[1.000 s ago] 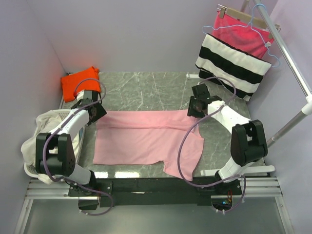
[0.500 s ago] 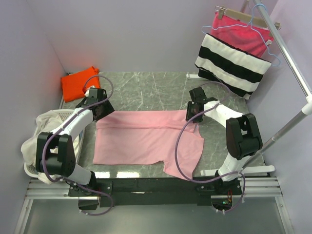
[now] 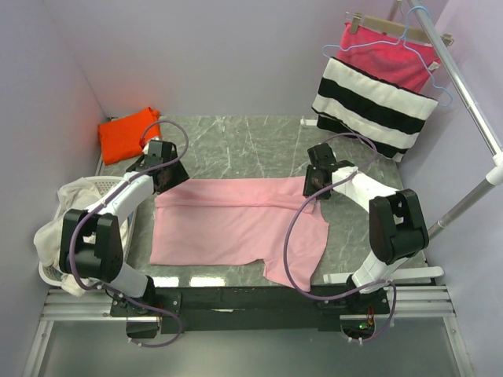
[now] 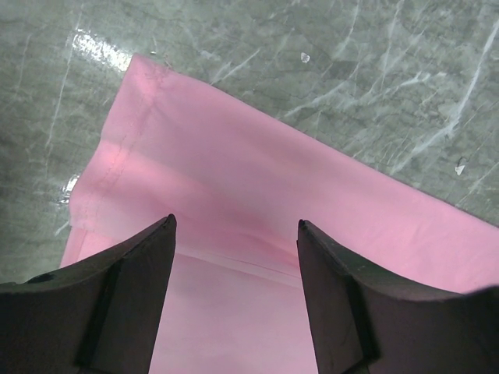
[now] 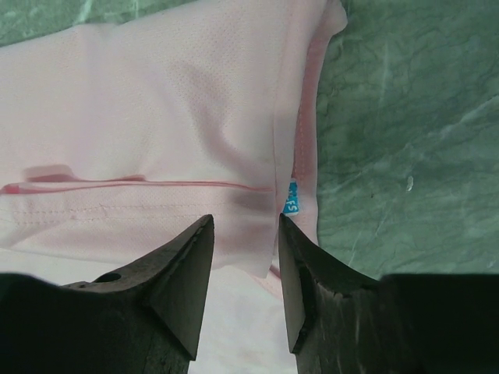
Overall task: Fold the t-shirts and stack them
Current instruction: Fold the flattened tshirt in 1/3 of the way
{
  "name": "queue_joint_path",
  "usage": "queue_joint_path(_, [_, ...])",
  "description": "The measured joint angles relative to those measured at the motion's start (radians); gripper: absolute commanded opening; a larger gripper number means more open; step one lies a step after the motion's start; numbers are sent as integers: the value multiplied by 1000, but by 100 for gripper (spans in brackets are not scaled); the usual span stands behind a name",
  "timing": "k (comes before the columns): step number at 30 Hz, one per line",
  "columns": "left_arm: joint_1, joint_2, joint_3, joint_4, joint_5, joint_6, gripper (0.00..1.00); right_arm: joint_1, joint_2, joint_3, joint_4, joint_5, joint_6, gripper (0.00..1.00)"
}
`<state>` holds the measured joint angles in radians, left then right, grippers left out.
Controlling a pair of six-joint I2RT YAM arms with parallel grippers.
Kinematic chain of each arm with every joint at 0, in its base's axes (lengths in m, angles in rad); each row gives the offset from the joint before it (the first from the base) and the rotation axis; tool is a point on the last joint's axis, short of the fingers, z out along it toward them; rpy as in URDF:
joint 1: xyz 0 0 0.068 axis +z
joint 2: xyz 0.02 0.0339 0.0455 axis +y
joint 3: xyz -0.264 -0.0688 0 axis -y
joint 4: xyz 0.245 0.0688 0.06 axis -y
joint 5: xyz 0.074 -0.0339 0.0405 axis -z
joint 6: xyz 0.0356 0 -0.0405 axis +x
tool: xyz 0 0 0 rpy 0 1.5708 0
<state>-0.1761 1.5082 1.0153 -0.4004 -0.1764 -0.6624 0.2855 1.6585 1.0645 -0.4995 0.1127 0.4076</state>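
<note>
A light pink t-shirt (image 3: 236,224) lies spread flat on the marble table (image 3: 236,137), with one part hanging toward the front right. My left gripper (image 3: 168,177) hovers open over the shirt's far left corner (image 4: 156,101); its fingers (image 4: 132,280) straddle a fold line with nothing between them. Over the far right edge, my right gripper (image 3: 314,185) is open, its fingers (image 5: 179,273) either side of a seam next to the small blue neck label (image 5: 289,197). A bright orange t-shirt (image 3: 128,133) lies folded at the back left corner.
A white basket (image 3: 55,236) holding pale cloth sits at the table's left edge. A black-and-white striped cloth (image 3: 369,106) and a magenta cloth on a hanger (image 3: 389,55) hang from a metal rail (image 3: 464,94) at the back right. Walls enclose the back and left.
My left gripper has moved right, away from the orange t-shirt, onto the pink shirt's far left corner. My right gripper shifted slightly along the shirt's far right edge. The shirt lies as before.
</note>
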Motion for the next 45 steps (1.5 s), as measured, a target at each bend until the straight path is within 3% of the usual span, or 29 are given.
queue_joint_path(9, [-9,18,9,-1,0,14,68,-10,1,-24,20,-26,8,45])
queue_joint_path(17, [-14,30,18,-1,3,16,68,-32,17,-45,58,-79,16,36])
queue_joint_path(24, [-16,43,18,-2,4,16,67,-45,18,-59,72,-100,14,0])
queue_joint_path(33, [-19,48,18,-2,8,16,67,-51,-36,-103,97,-134,-3,0])
queue_joint_path(35, [-19,48,18,-2,10,16,67,-51,-73,-122,95,-140,-5,20])
queue_joint_path(38, [-21,48,18,-1,15,18,67,-51,-124,-138,93,-122,-4,38])
queue_joint_path(45, [-25,56,18,-1,22,23,67,-69,-90,-138,111,-99,-4,44])
